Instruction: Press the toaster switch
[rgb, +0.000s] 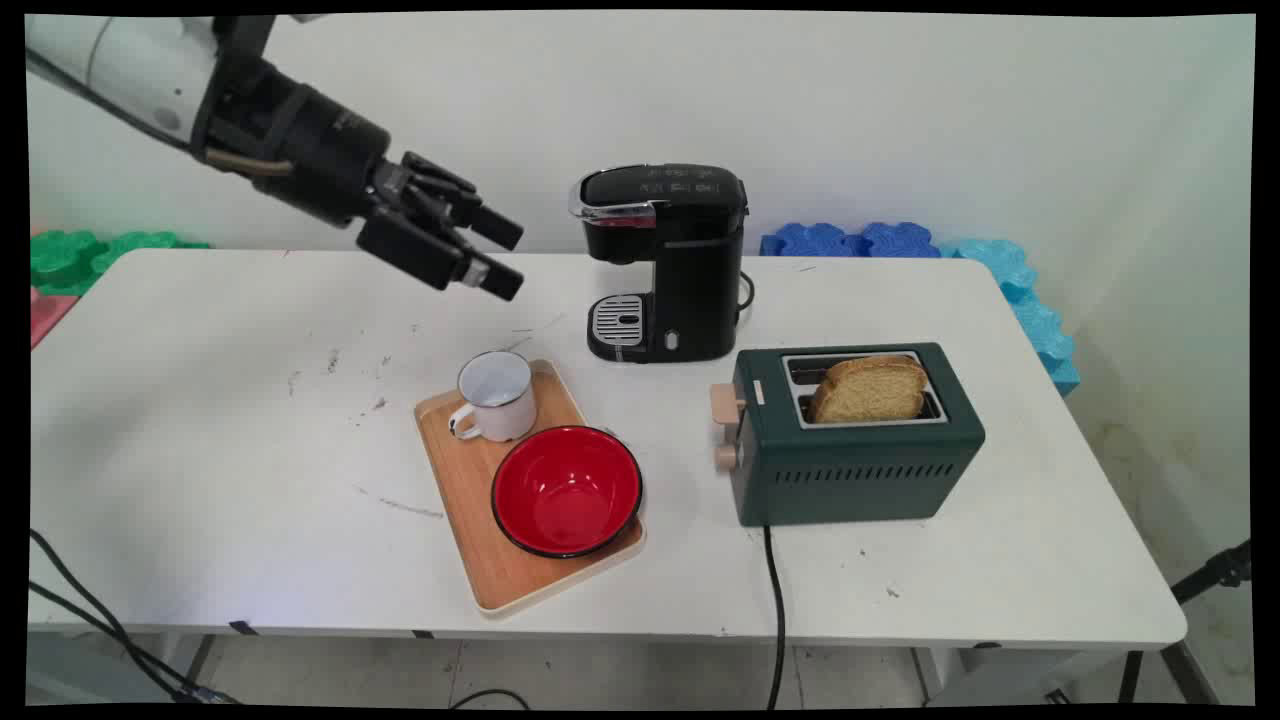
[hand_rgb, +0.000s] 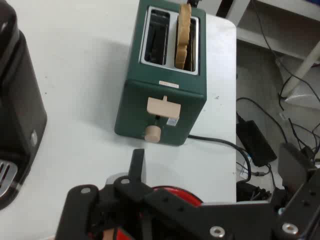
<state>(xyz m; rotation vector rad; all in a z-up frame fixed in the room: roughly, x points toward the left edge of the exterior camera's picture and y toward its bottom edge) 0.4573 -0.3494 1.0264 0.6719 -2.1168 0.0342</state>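
My black gripper (rgb: 508, 258) hangs open in the air above the table's back middle, holding nothing. It sits up and to the left of a black coffee machine (rgb: 665, 262). Below it, a white enamel mug (rgb: 495, 395) and a red bowl (rgb: 566, 490) stand on a wooden tray (rgb: 462, 500). To the right is a dark green toaster (rgb: 850, 450) with a slice of bread (rgb: 868, 388) upright in one slot. In the hand view the gripper (hand_rgb: 214, 152) points toward the toaster (hand_rgb: 160, 107) and its bread (hand_rgb: 183, 35), with the coffee machine (hand_rgb: 20, 100) at the left and the bowl's (hand_rgb: 172, 192) rim behind the linkage.
The toaster's black cable (rgb: 772, 600) runs over the table's front edge. Blue foam mats (rgb: 900, 240) lie behind the table at the right, green ones (rgb: 70, 255) at the left. A tripod leg (rgb: 1215, 570) stands off the table's right corner.
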